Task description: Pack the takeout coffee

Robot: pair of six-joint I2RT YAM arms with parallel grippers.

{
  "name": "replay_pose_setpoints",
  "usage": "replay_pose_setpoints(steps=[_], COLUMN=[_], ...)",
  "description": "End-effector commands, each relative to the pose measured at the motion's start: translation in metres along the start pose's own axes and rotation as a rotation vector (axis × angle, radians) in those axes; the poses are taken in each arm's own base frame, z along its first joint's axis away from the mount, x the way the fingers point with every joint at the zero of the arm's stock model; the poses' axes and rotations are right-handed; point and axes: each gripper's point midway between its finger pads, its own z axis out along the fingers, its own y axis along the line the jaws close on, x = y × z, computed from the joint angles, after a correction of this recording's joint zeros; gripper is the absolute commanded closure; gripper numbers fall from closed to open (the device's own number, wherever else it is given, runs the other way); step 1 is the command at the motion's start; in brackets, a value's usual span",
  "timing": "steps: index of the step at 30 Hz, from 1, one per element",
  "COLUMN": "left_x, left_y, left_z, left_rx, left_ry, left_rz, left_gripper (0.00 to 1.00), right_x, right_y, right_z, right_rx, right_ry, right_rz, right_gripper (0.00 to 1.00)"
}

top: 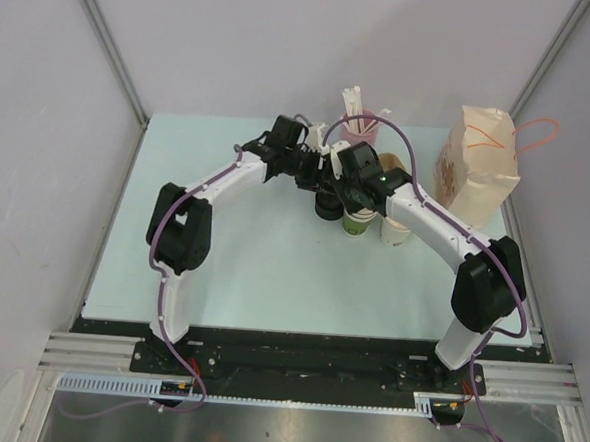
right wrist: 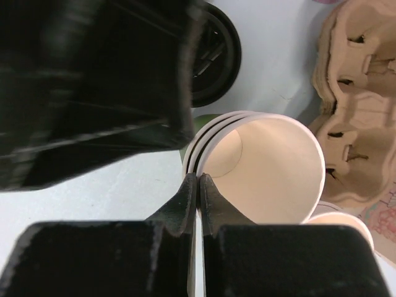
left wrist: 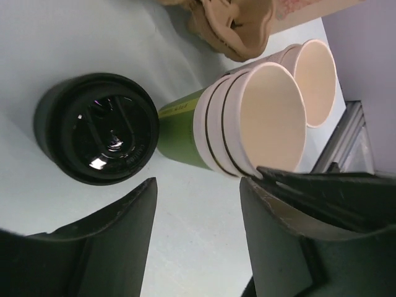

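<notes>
Left claw (left wrist: 197,195) hangs with its jaws apart and nothing between them, above bare tabletop (top: 243,248) between the lid (left wrist: 96,127) and the green cup (left wrist: 179,133). Right claw (right wrist: 198,182) has its jaws pressed together, the tips right at the green cup's rim. Whether the paper wall is nipped between them I cannot tell

Both cups stand upright and open in the middle of the tabletop, toward its far side. The white cup (left wrist: 315,68) is just beside the green one, and the lid lies off them, just beside the green cup. The carrier (right wrist: 359,105) sits behind them and the bag (top: 479,162) stands at the far right

Likely trouble, as I judge it:
- The green cup shows several rims, so it looks nested. A pull at the rim could bring up one layer only, or split the stack
- A thin paper rim under closed tips may crumple, or the cup may tip toward the white one
- The two claws work very near each other, so a small sideways move could knock one against the other
- The lid is close to the green cup. A jaw coming down beside it could shove the cup, or skid the lid across the smooth tabletop instead of gripping it
</notes>
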Motion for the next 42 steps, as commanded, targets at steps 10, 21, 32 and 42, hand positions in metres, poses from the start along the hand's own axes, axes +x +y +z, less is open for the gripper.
replay_pose_setpoints(steps=[10,21,32,42], left_x=[0.010,0.002,-0.006,-0.037], left_y=[-0.018,-0.034,-0.040,-0.039], left_z=[0.026,0.013,0.005,-0.031], left_rx=[0.119,0.162,0.168,0.100], left_ry=[0.064,0.046,0.020,-0.100], left_rz=[-0.138,-0.104,-0.061,0.059], left_gripper=[0.48,0.48,0.46,0.42], right_x=[-0.025,-0.031,-0.048,-0.069], right_y=[0.004,0.000,-0.015,-0.031], right_z=[-0.018,-0.029,-0.057,-0.115], right_rx=[-0.054,-0.020,0.059,0.136], right_ry=[-0.131,-0.158,-0.196,-0.269], right_rz=[0.037,0.024,-0.019,-0.044], right_gripper=[1.00,1.00,1.00,1.00])
